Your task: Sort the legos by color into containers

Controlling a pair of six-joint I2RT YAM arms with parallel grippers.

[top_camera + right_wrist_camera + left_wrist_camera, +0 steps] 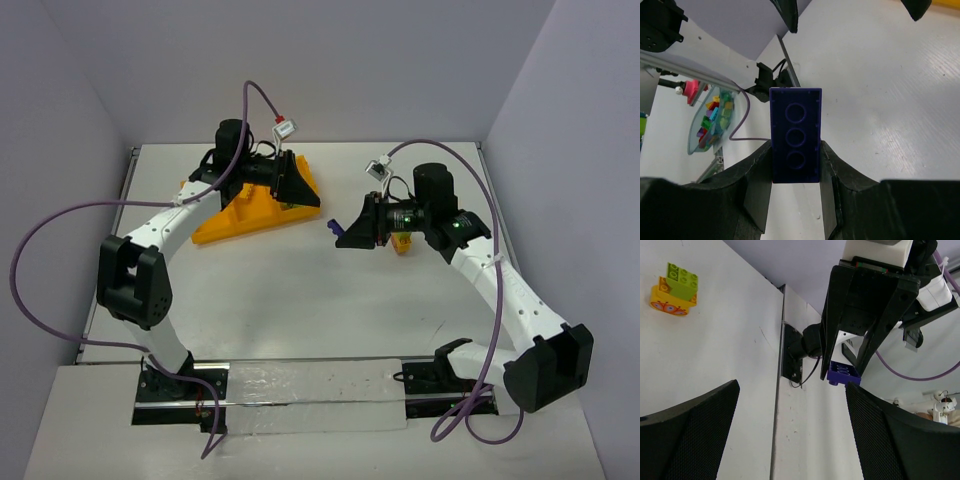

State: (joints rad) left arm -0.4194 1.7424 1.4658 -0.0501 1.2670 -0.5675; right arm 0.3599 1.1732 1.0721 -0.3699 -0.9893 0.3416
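Observation:
My right gripper [345,232] is shut on a dark purple-blue lego [795,135] and holds it above the table; the lego also shows in the top view [330,228] and the left wrist view [842,374]. A lime green lego stacked on an orange-yellow one [675,290] sits on the table just behind the right wrist [402,243]. The orange-yellow tray [240,218] lies at the back left. My left gripper [298,186] hovers over the tray's right end, open and empty [791,390], facing the right gripper.
A clear bin of mixed coloured bricks [710,117] stands off the table beyond its edge. Purple cables loop beside both arms. A pale strip [300,395] lies along the near edge between the arm bases.

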